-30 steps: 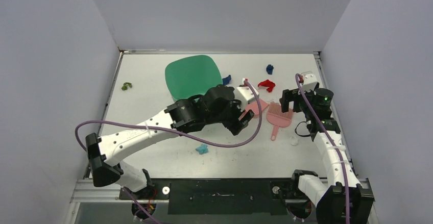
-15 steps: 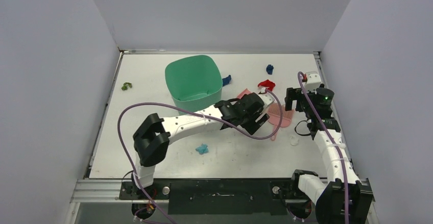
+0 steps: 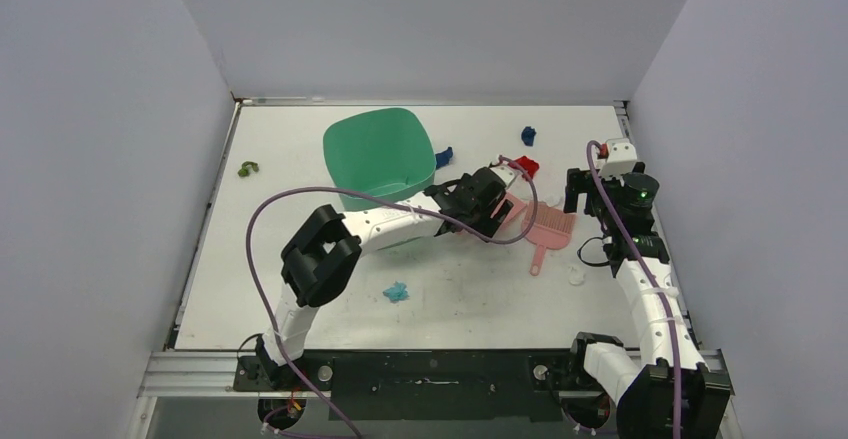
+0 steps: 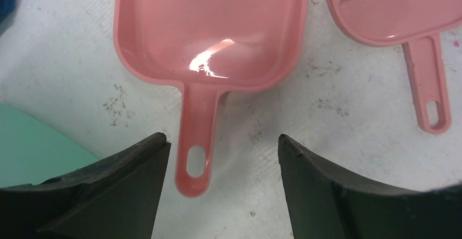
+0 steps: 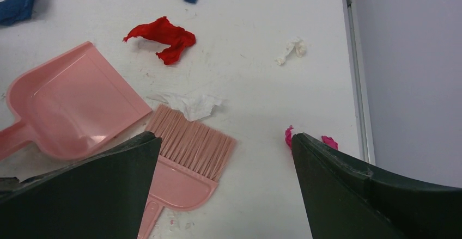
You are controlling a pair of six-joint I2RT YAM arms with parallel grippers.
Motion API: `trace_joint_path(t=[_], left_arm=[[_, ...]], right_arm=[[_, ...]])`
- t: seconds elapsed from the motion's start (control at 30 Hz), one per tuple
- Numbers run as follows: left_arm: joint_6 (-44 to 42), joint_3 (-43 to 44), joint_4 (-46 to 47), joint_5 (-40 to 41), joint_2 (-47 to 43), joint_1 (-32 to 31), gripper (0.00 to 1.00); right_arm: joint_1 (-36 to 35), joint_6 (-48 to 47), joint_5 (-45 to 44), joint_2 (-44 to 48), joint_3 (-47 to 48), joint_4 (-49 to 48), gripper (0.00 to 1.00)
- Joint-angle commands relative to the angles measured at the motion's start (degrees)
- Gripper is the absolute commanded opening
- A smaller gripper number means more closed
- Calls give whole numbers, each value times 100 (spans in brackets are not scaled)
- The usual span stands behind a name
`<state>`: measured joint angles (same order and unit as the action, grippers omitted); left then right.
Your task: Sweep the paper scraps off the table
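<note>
The paper scraps lie spread on the white table [image 3: 300, 259]: red [image 3: 525, 166] [image 5: 160, 37], dark blue [image 3: 528, 136] [image 3: 444, 156], teal [image 3: 397, 291], olive green [image 3: 247, 169]. My left gripper [image 3: 497, 217] [image 4: 223, 146] is open, its fingers on either side of the handle [image 4: 196, 141] of the pink dustpan [image 4: 210, 26], which lies flat. My right gripper [image 3: 585, 194] [image 5: 226, 141] is open and empty, above the table just right of the pink brush [image 3: 548, 227] [image 5: 188, 157].
A green bin [image 3: 380, 154] stands at the back centre, just left of my left arm. White scraps [image 5: 190, 104] [image 5: 291, 48] and magenta scraps [image 5: 289, 135] lie near the brush and the table's right metal edge [image 5: 354, 59]. Grey walls close three sides.
My left arm has swung right and farther back, bringing its open gripper down around the dustpan handle. My right gripper has drawn back a little toward the far right.
</note>
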<state>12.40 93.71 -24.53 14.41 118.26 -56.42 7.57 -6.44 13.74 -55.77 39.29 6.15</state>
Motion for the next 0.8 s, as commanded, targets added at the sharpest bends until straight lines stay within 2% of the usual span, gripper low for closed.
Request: trace_joint_path(t=[0.0, 0.37, 0.77], left_arm=[[-10, 117, 636, -1, 171, 109, 70], [-28, -45, 681, -35, 271, 158, 66], [-93, -2, 653, 67, 260, 153, 66]], right_arm=[[43, -58, -178, 16, 49, -290, 95], [85, -78, -83, -5, 26, -262, 96], [78, -254, 35, -437, 114, -66, 94]])
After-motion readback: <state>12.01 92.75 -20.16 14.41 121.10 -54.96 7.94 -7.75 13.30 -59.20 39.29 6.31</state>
